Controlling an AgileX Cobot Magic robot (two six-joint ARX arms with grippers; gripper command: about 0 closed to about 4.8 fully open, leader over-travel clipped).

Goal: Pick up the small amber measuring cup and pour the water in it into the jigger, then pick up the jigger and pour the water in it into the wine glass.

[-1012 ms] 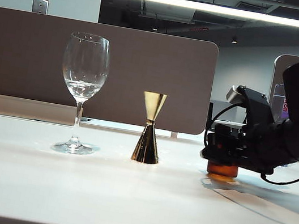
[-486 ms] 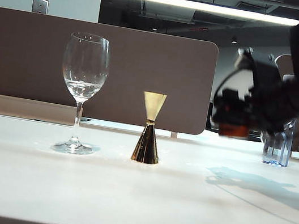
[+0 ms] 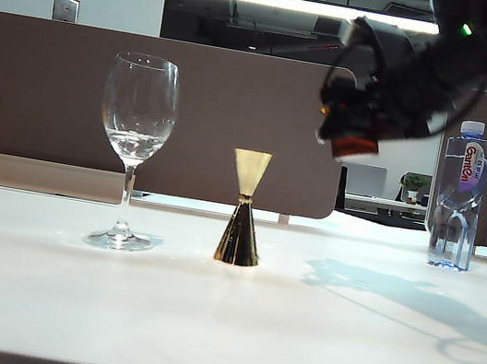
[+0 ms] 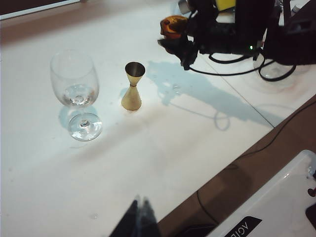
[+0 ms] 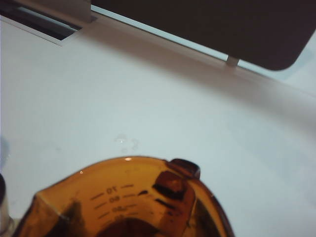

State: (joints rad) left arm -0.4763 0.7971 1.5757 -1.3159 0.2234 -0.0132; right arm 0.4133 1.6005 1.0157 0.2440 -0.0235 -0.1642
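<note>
Already tilted, the right gripper (image 3: 350,133) clamping the small amber measuring cup (image 3: 354,147) up and right of the jigger (image 3: 244,208) could spill water early, while the left gripper (image 4: 138,219) idles near, apparently closed.

cup (image 3: 355,147): amber, translucent, printed scale inside, held in right claw (image 3: 350,130) in the air, up and right of jigger | jigger (image 3: 244,207): gold hourglass, upright mid-counter (image 3: 201,324) | glass (image 3: 132,149): clear, stemmed, upright left of jigger, apart, water (image 3: 133,142) low in bowl
</note>
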